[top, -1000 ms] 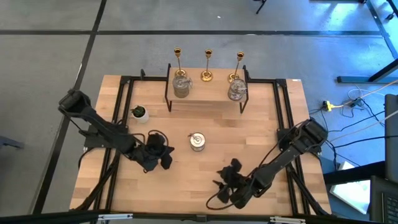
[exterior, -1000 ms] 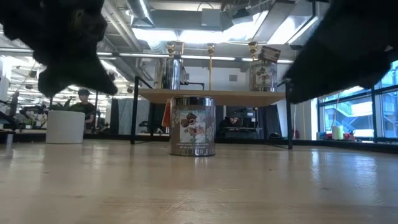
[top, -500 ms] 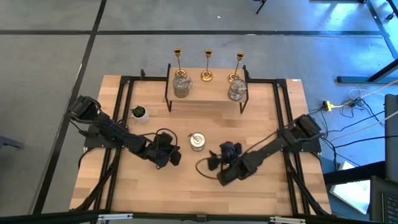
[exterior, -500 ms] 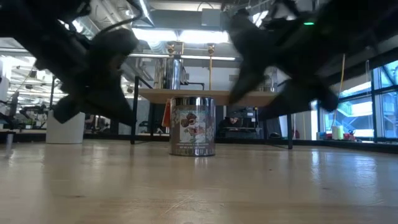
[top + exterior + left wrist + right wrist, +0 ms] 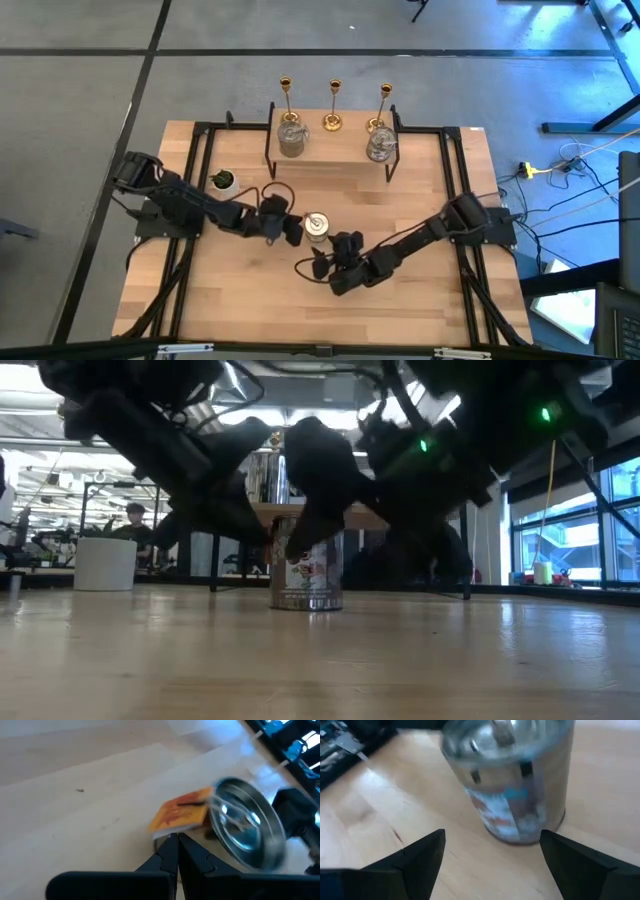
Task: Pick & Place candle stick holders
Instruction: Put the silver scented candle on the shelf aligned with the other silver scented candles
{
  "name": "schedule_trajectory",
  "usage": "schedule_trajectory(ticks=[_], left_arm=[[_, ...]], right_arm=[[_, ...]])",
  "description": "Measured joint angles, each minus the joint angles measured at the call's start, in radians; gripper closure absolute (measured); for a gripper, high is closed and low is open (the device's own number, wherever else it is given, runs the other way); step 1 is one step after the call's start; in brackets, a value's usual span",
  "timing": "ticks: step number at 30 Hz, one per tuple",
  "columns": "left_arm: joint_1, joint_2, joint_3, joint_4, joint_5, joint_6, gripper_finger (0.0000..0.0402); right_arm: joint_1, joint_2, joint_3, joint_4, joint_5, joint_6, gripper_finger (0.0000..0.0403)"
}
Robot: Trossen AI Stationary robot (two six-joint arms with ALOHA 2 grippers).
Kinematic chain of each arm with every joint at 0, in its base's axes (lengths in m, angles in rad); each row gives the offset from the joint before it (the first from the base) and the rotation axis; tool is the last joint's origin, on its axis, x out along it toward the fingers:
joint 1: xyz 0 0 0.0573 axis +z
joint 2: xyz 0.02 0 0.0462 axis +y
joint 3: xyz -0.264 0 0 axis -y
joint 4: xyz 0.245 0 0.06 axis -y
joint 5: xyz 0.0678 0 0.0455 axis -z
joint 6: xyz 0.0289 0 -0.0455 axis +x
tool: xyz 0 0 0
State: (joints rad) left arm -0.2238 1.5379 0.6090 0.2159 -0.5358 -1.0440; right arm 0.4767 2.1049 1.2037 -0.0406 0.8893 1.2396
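Observation:
One squat silvery-glass candle stick holder (image 5: 317, 227) stands upright on its base in the middle of the table, also in the low view (image 5: 308, 575). My left gripper (image 5: 291, 229) is shut, its tips right beside the holder's left side (image 5: 182, 815). My right gripper (image 5: 328, 248) is open on the holder's near side. Its fingers (image 5: 422, 854) are spread wider than the holder (image 5: 512, 780) and stop short of it. Two more silvery holders (image 5: 291, 138) and three gold ones (image 5: 334, 100) stand on the raised shelf. My left gripper's shut fingertips (image 5: 175, 842) sit near the top of the holder's labelled side wall (image 5: 170, 822), coming from the table's left. I cannot tell whether they touch it.
The raised wooden shelf (image 5: 330, 160) on black legs spans the far middle of the table. A small white pot with a green plant (image 5: 224, 182) stands behind my left arm. Black frame rails run along both table sides. A person (image 5: 135, 520) shows in the room beyond.
My left gripper has swung toward the table's right, up to the holder's left side, staying shut. My right gripper has travelled from the near right toward the holder, sinking and rolling its wrist. The holder has stayed in place.

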Motion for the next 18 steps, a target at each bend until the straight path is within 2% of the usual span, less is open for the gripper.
schedule_trajectory(ticks=[7, 12, 15, 18], left_arm=[[0.089, 0.043, 0.000, 0.020, 0.070, 0.040, 0.0400], [0.123, 0.162, 0.000, 0.184, 0.166, 0.058, 0.0400], [0.115, 0.227, -0.002, 0.274, 0.162, 0.040, 0.0400], [0.102, 0.251, -0.002, 0.298, 0.138, 0.015, 0.0400]], right_arm=[[0.009, 0.029, 0.000, -0.009, 0.030, 0.062, 0.0073], [-0.017, 0.035, 0.000, -0.005, 0.116, 0.066, 0.0067], [-0.041, 0.038, 0.000, -0.013, 0.109, 0.087, 0.0057], [-0.051, 0.035, -0.001, -0.013, 0.011, 0.050, 0.0050]])
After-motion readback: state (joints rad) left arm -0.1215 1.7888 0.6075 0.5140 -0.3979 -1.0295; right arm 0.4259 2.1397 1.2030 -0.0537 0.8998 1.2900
